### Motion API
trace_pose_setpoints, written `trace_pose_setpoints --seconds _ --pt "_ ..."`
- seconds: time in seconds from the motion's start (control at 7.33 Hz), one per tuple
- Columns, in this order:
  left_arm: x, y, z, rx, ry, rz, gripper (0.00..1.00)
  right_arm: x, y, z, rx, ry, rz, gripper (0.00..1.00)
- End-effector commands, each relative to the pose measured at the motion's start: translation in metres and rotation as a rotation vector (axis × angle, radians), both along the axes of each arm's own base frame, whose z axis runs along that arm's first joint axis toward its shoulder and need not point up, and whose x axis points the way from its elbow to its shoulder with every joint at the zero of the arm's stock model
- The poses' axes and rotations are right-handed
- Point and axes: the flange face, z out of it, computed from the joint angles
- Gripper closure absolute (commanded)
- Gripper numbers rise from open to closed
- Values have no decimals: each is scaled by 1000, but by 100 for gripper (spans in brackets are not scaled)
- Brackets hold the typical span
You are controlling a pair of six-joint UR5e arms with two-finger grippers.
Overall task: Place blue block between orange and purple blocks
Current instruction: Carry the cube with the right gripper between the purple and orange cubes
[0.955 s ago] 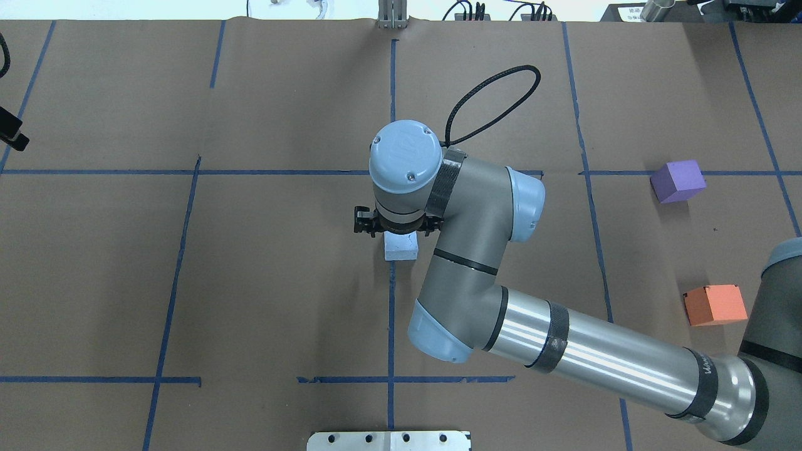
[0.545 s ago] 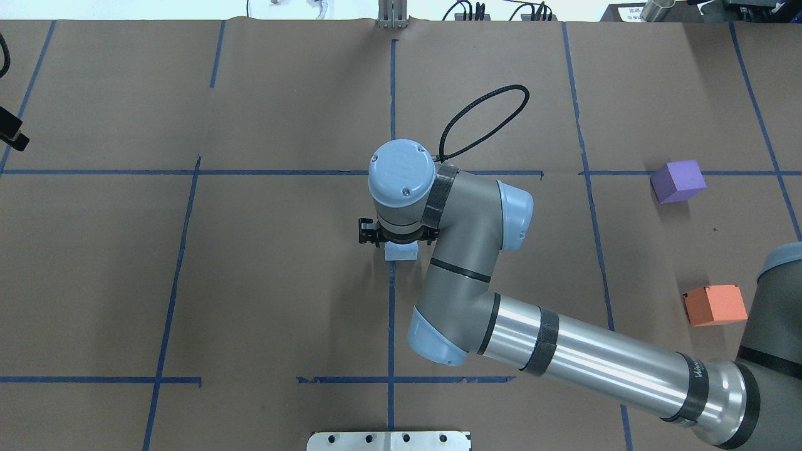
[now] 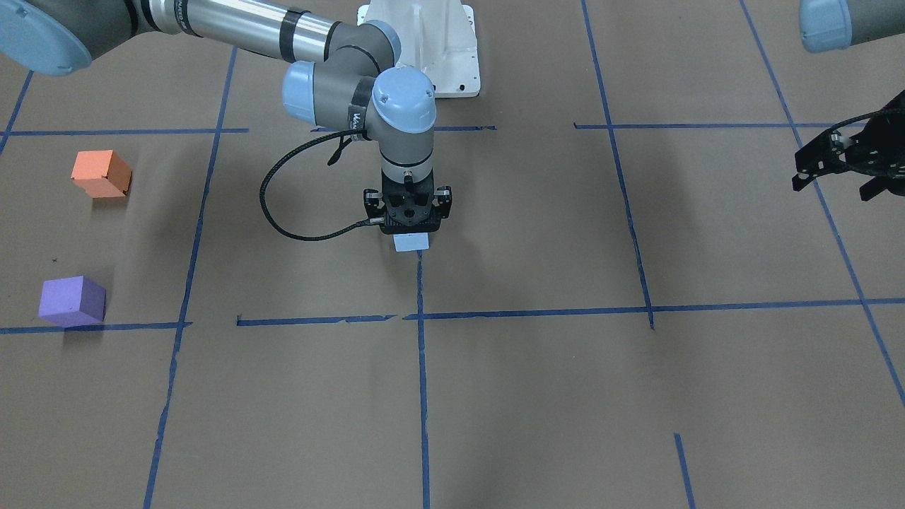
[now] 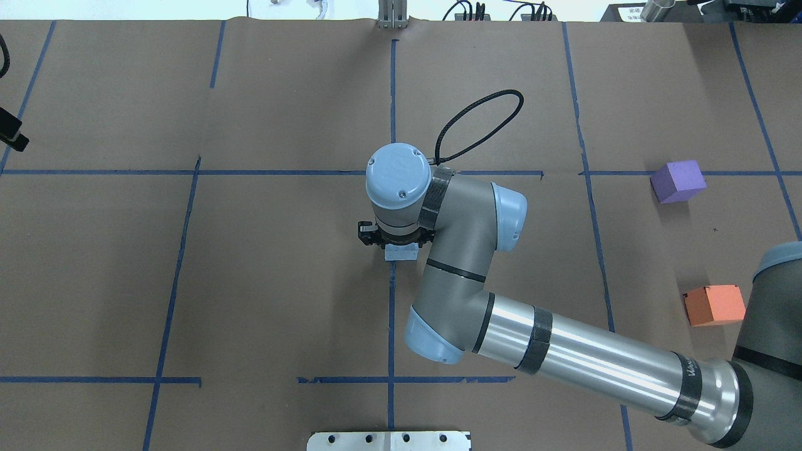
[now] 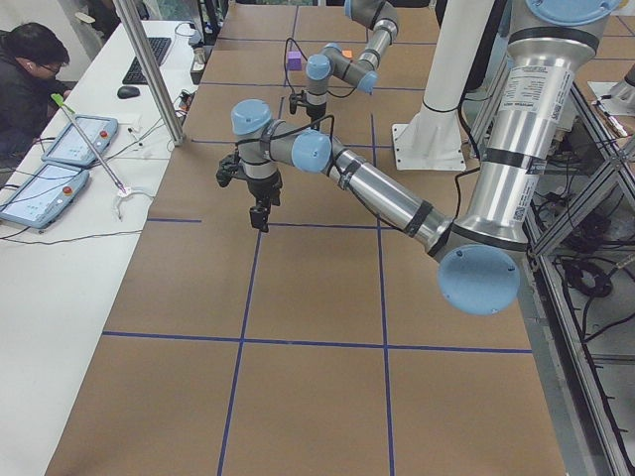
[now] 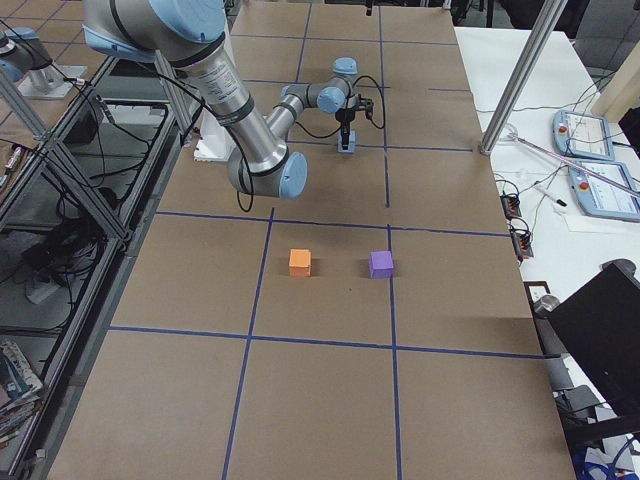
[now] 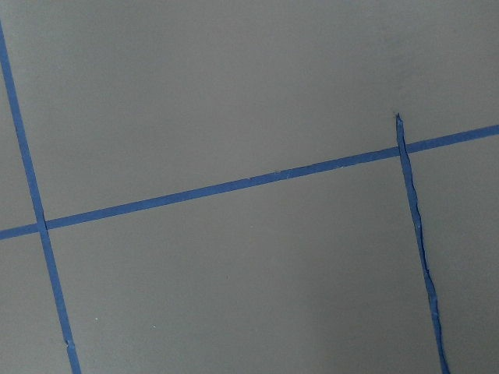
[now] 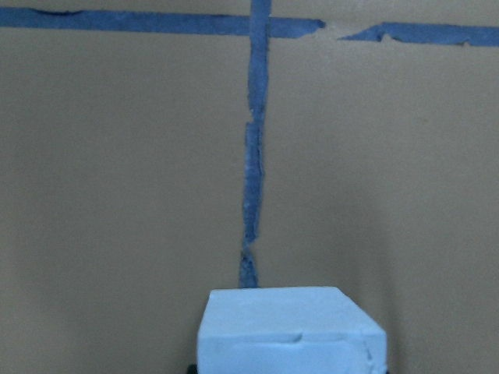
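Observation:
The pale blue block (image 4: 401, 252) sits on the brown paper at the table's middle, on a blue tape line; it also shows in the front view (image 3: 411, 242) and fills the bottom of the right wrist view (image 8: 288, 331). My right gripper (image 3: 410, 227) points straight down right over it, jaws spread; its fingertips are hidden. The purple block (image 4: 677, 181) and the orange block (image 4: 714, 305) stand apart at the right side. My left gripper (image 3: 834, 185) hangs open and empty over the far left side.
Blue tape lines grid the paper. A metal mount plate (image 4: 388, 440) lies at the near edge. An operator (image 5: 25, 79) sits at a side table with tablets (image 5: 60, 159). A metal pole (image 5: 154, 69) stands by the far edge.
My right arm has come down toward the table, bringing the gripper lower over the blue block. The block and the left arm have not moved.

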Motion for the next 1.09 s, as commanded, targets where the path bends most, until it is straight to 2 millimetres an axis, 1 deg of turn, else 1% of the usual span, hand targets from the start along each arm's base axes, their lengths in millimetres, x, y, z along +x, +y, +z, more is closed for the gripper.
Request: trace_pose_setpoints --seconds 0.0,0.14,0.27,0.41,0.55,0.68,0.82,0.95 --pt "0 0 0 0 0 0 0 22 -24 4 -7 1 31 92" --pt "0 0 0 -1 0 0 0 51 -42 18 -15 11 58 92" --pt "0 0 0 -1 0 0 0 98 -58 49 -34 12 67 92" --pt "0 0 0 -1 0 0 0 150 -65 80 -12 14 36 92" --pt "0 0 1 -1 -1 1 0 195 -65 111 17 23 0 90" --pt "-1 0 1 -2 -1 -2 0 240 -63 160 29 61 -25 89" --pt "-1 0 2 -3 -1 -2 0 288 -62 204 41 77 -34 89" --pt "-1 0 2 -3 -1 -2 0 321 -51 244 20 43 -32 88"
